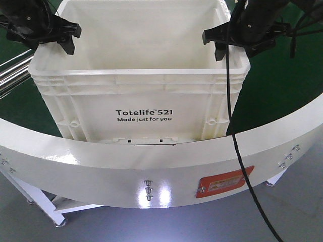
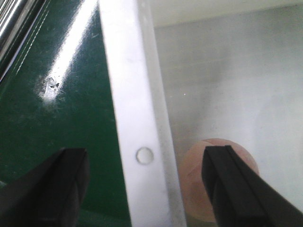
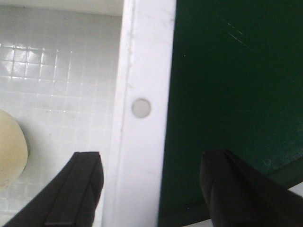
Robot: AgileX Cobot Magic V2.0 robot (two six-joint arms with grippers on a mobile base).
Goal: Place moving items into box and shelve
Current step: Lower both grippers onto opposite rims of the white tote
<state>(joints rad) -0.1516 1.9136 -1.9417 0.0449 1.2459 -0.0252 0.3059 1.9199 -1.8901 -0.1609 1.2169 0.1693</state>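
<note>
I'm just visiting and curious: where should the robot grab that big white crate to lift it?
Probably by the two side rims, from above, one hand each. The crate is wide and open-topped, its flat rim thin enough to pinch; the open left hand and right hand straddle it.

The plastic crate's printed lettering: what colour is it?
Black lettering on the white plastic crate, clearest in the exterior front-facing view.

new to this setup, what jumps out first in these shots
A big white crate printed Totelife 521 fills the middle, on a green surface. The left claw and right claw, black and open, each straddle a side rim. Inside lie a peach-coloured item and a pale yellow item.
</note>
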